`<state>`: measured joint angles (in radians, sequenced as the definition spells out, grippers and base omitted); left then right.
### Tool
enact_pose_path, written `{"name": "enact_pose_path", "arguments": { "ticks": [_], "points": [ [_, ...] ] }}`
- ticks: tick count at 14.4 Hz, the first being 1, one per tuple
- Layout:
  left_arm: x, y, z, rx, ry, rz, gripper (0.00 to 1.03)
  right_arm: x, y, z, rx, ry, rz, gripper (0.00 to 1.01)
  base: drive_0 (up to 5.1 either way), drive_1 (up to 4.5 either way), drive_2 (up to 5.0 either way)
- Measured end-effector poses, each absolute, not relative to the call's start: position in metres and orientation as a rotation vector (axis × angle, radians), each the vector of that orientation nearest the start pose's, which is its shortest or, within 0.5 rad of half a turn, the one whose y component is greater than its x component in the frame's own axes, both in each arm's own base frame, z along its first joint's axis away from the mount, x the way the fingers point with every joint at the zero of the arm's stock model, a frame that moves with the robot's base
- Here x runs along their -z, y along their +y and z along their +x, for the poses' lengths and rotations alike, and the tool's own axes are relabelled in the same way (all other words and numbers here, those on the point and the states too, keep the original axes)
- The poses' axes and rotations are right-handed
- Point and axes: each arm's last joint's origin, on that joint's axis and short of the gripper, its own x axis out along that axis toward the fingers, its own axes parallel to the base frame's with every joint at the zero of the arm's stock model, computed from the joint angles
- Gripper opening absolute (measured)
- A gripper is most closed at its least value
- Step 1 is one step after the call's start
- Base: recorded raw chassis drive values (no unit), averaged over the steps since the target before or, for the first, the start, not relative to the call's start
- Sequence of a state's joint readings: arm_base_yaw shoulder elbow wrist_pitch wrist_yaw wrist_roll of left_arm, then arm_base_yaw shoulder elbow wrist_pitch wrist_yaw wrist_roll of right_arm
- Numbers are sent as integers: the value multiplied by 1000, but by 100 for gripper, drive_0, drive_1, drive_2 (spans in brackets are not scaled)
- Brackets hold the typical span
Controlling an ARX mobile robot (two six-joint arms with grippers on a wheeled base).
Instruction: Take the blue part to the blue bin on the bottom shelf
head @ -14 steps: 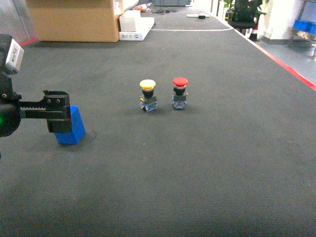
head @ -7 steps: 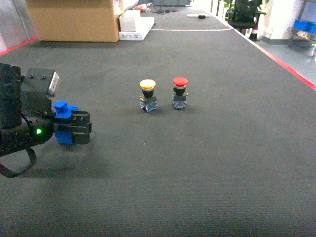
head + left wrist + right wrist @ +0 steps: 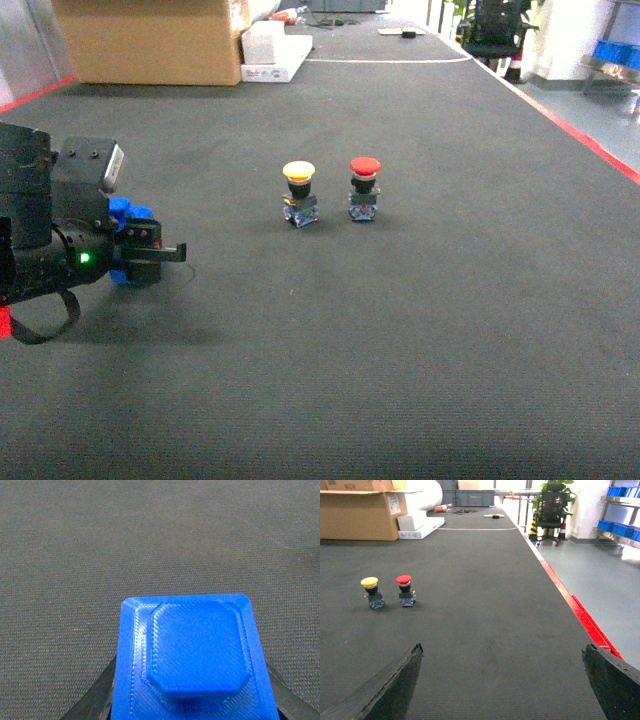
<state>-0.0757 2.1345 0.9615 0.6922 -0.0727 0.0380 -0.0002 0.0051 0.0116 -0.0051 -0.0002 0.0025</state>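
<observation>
Blue part [image 3: 192, 660] sits mostly hidden within left end effector [image 3: 150, 250].

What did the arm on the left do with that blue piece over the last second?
The left gripper closed on the blue part, which sat tilted on the mat, and turned it so its knob faces up and away. The yellow button and red button stayed put.

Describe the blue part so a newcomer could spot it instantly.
Start at the dark mat, then go to its left edge, where the left gripper is. The blue part sits in it. Unlike the yellow-capped button and the red-capped button mid-mat, it is solid blue plastic with an octagonal boss.
</observation>
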Motion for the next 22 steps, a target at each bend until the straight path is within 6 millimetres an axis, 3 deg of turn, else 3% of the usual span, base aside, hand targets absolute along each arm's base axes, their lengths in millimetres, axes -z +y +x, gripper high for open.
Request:
{"name": "enact_pose_path", "arguments": {
  "ticks": [3, 4, 5, 6, 8, 9, 12, 15, 22],
  "points": [
    [-80, -27, 394, 18, 482, 69, 44, -167, 0, 97, 0, -1, 2, 98, 0, 0, 0],
    [-86, -24, 380, 5, 474, 59, 44, -167, 0, 97, 0, -1, 2, 98, 0, 0, 0],
    [-135, -32, 309, -7, 357, 80, 44, -167, 0, 97, 0, -2, 2, 98, 0, 0, 0],
    [-197, -23, 251, -43, 297, 77, 44, -167, 0, 97, 0, -1, 2, 98, 0, 0, 0],
    [-241, -17, 214, -83, 203, 54, 44, -167, 0, 97, 0, -1, 2, 98, 0, 0, 0],
    [-252, -15, 198, -96, 192, 35, 44, -167, 0, 97, 0, -2, 2, 98, 0, 0, 0],
    [-262, -14, 153, -126, 183, -2, 44, -167, 0, 97, 0, -1, 2, 98, 0, 0, 0],
    [-265, -9, 126, -144, 161, -28, 44, -167, 0, 97, 0, -1, 2, 98, 0, 0, 0],
    [-249, -13, 126, -115, 216, -5, 44, -167, 0, 97, 0, -1, 2, 98, 0, 0, 0]
  ]
}}
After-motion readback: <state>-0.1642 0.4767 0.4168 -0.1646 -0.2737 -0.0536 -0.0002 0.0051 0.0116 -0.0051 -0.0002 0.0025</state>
